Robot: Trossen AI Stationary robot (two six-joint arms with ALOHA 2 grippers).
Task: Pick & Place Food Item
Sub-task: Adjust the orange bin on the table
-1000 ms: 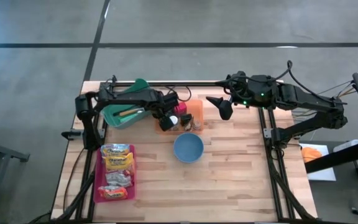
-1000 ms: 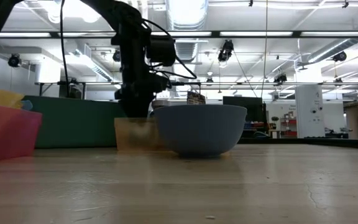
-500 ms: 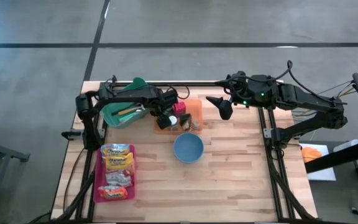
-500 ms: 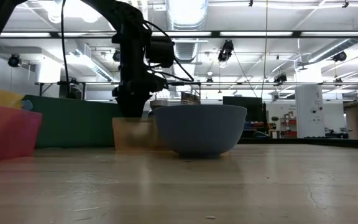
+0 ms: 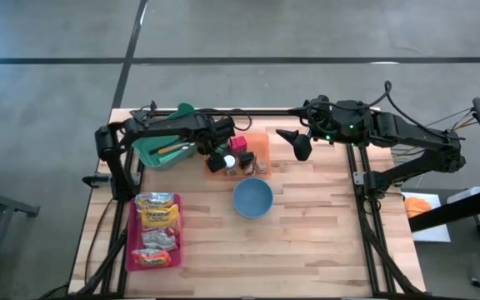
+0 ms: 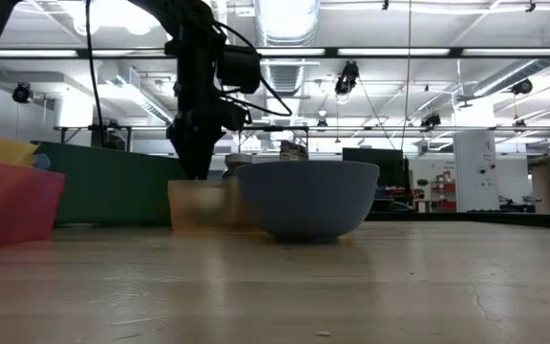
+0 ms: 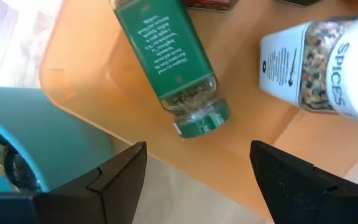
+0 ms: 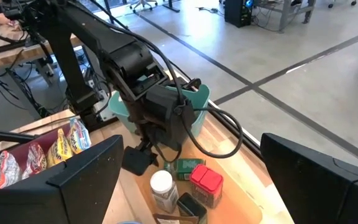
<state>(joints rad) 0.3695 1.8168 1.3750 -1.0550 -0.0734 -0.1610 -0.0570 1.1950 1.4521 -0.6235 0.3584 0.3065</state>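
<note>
Over orange bin (image 5: 261, 150) at worktop (image 5: 323, 225) back, your left claw (image 5: 216, 162) hangs with fingers apart, holding nothing. Left wrist view: green-labelled spice jar (image 7: 173, 62) lies on its side in bin just beyond dark fingers (image 7: 120, 180); white-labelled spice jar (image 7: 309, 74) beside it. Teal bin (image 5: 161, 148) touches orange bin's left side. Blue bowl (image 5: 252, 197) sits near, toward front. Pink tray of snack packets (image 5: 155, 232) at front left. Your right claw (image 5: 294, 142) waits spread wide, above worktop back, empty.
</note>
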